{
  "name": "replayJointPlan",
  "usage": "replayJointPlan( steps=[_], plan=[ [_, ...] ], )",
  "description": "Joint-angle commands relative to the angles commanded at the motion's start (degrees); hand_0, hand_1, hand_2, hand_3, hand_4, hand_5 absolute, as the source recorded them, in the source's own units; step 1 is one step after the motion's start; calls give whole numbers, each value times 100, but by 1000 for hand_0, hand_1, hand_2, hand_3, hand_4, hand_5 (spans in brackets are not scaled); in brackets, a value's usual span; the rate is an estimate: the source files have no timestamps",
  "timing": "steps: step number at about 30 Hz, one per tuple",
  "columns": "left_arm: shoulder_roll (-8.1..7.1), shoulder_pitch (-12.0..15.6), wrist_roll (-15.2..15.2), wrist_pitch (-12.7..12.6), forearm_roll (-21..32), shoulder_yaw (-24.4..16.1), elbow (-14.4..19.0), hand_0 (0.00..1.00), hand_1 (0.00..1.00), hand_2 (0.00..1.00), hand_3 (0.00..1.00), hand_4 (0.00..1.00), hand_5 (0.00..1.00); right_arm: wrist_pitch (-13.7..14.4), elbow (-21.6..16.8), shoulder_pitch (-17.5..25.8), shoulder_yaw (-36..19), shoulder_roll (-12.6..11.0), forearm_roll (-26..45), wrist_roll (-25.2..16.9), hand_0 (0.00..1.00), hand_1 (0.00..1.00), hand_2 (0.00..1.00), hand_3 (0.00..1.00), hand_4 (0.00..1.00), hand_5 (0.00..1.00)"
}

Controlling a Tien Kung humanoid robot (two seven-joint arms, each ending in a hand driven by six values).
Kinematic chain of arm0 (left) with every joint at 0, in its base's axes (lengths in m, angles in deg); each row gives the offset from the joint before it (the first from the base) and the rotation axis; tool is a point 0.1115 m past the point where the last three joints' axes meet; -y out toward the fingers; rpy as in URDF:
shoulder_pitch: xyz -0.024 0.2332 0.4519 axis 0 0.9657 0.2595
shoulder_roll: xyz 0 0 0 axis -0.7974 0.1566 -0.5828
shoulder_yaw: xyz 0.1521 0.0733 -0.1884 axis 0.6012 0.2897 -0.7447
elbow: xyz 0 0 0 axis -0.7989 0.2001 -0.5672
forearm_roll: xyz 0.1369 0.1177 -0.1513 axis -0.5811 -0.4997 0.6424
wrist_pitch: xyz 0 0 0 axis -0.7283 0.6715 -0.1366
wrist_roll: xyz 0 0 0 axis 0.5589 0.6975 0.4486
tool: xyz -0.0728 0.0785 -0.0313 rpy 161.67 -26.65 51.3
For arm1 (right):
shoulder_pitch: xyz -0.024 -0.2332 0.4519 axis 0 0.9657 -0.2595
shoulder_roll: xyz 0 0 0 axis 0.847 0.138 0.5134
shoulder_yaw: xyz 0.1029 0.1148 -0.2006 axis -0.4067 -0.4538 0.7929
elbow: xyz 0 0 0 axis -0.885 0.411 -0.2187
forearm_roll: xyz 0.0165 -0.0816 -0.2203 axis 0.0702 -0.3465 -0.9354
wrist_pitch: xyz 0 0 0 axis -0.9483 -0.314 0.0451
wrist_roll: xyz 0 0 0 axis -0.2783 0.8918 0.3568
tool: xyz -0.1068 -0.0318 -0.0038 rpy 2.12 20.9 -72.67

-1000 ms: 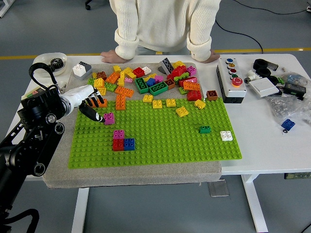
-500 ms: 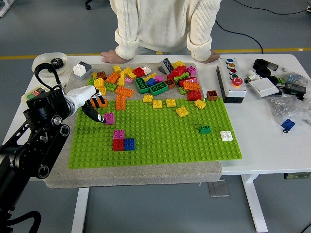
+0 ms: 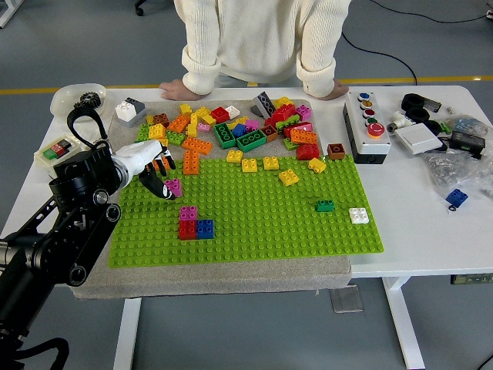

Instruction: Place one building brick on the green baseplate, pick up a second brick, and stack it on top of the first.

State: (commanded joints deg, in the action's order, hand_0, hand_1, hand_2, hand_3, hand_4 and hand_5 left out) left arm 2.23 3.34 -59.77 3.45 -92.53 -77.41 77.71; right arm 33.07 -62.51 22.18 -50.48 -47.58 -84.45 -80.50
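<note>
The left hand (image 3: 151,171) reaches in from the tabletop's left side and sits over the left edge of the green baseplate (image 3: 254,231), toward its far-left corner. Its fingers are curled downward, with the dark fingertips touching a small magenta brick (image 3: 174,187) that stands on the baseplate; whether the hand grips that brick or only touches it cannot be told. The right hand is out of view. Toward the near-left part of the baseplate stands a cluster of a red brick (image 3: 187,229), a blue brick (image 3: 205,228) and a magenta brick (image 3: 188,213), touching one another. On the baseplate's right half a small green brick (image 3: 325,205) and a white brick (image 3: 359,215) lie near each other. Yellow bricks (image 3: 270,163) lie along the baseplate's far edge. A loose pile of mixed bricks (image 3: 231,127) covers the grey mat (image 3: 231,271) beyond the far edge. A person in a cream sweater stands at the tabletop's far edge, with one hand (image 3: 179,86) and the other hand (image 3: 333,92) resting flat on it. A control box with buttons (image 3: 368,123) sits right of the pile.
</note>
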Motion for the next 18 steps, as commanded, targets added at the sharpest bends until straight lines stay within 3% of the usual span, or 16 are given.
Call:
replayJointPlan(
  steps=[18],
  plan=[
    [91, -46, -111, -177, 0, 11, -245, 571, 519, 532, 577, 955, 90, 4, 0, -14, -8, -5, 0, -2, 741, 640, 711, 590, 829, 416]
  ],
)
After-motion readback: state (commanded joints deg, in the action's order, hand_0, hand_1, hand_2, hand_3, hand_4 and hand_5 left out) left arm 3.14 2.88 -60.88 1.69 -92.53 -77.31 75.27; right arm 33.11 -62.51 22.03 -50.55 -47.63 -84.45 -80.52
